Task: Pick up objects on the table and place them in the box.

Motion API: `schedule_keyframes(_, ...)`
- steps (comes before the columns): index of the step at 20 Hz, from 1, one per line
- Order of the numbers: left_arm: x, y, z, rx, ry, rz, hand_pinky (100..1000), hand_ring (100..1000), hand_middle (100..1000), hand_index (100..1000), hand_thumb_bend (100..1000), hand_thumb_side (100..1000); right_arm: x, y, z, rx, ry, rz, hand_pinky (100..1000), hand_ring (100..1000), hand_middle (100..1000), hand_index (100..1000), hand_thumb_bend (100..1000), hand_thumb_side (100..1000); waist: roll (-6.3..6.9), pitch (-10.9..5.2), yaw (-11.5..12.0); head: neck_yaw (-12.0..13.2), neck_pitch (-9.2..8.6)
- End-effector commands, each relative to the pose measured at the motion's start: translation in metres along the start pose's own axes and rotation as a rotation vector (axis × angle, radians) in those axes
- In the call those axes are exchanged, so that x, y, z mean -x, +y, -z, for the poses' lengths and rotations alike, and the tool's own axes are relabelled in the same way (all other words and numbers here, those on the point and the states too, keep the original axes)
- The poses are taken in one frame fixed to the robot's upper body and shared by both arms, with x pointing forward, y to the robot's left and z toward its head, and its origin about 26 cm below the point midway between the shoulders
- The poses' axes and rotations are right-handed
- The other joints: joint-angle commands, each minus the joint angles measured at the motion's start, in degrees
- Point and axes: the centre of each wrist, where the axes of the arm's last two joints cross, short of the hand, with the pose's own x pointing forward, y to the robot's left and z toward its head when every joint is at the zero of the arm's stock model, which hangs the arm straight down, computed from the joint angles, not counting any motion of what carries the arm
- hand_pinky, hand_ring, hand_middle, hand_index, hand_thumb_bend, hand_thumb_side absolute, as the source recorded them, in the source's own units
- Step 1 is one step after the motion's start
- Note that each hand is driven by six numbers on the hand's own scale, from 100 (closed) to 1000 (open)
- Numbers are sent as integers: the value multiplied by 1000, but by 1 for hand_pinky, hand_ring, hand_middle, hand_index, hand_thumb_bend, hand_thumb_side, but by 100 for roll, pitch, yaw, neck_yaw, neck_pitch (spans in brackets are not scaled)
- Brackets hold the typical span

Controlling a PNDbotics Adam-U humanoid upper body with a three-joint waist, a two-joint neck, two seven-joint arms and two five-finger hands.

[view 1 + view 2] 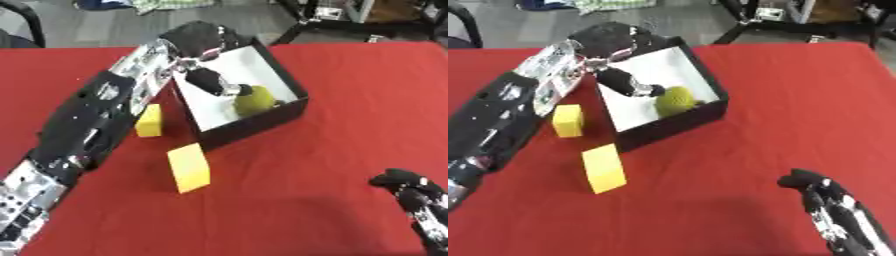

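Left hand (210, 80) is above the black box (293, 82), fingers open above the olive-green ball (254, 98), not touching it. Ball is already in the box, hand clear of it.

Lighting: bright, even, overhead. Shadows: soft, short, beside yellow blocks (188, 167) on red counter (350, 100). Focus: soft throughout; blocky blur.

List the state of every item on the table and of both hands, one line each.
box: open, on the red cloth.
olive-green ball: inside the box, below the left hand's fingers.
small yellow block: on the cloth, left of the box.
large yellow block: on the cloth, before the box.
left hand: open above the box.
right hand: idle, lower right.
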Motion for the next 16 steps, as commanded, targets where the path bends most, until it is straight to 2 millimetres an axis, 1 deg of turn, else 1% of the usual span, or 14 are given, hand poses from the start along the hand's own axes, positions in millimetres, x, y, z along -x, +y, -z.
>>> schedule_keyframes(1, 22, 49, -29, -74, 19, 36, 790, 676, 743, 964, 391, 794, -3, -4, 0, 2, -5, -20, 1000, 804, 714, 809, 100, 523, -25, -138, 32, -62, -11)
schedule_keyframes(2, 24, 58, -40, -83, 11, 33, 790, 675, 743, 961, 370, 779, -3, -5, 0, 5, -3, -22, 1000, 804, 714, 809, 100, 523, -18, -141, 45, -77, -11)
schedule_keyframes(5, 30, 82, -78, -64, -18, 21, 792, 684, 747, 960, 367, 771, -3, -6, -1, 9, 2, -29, 1000, 804, 714, 809, 100, 523, 13, -151, 84, -108, -11)
schedule_keyframes(7, 31, 89, -101, -9, -22, 17, 792, 688, 748, 958, 371, 775, -3, -6, -1, 10, 5, -33, 1000, 804, 714, 809, 100, 523, 34, -155, 95, -119, -11)
schedule_keyframes(10, 31, 83, -128, 139, -12, -4, 791, 694, 746, 950, 384, 804, -3, -7, -2, 12, 8, -39, 1000, 804, 713, 809, 100, 523, 63, -158, 99, -123, -11)
schedule_keyframes(11, 31, 79, -134, 185, -5, -12, 790, 697, 745, 949, 422, 754, -3, -7, -2, 12, 8, -41, 1000, 804, 714, 809, 100, 521, 69, -159, 97, -122, -11)
schedule_keyframes(12, 32, 73, -139, 234, 5, -20, 790, 697, 745, 948, 400, 822, -3, -8, -2, 11, 9, -42, 1000, 804, 714, 809, 100, 523, 73, -158, 95, -122, -11)
schedule_keyframes(14, 34, 62, -144, 316, 28, -35, 789, 699, 742, 942, 419, 834, -3, -8, -2, 9, 9, -43, 1000, 804, 714, 809, 100, 523, 77, -157, 88, -110, -11)
schedule_keyframes(16, 37, 46, -145, 401, 49, -45, 787, 702, 744, 939, 446, 844, -3, -7, -2, 8, 9, -44, 1000, 804, 714, 809, 100, 523, 77, -154, 77, -103, -11)
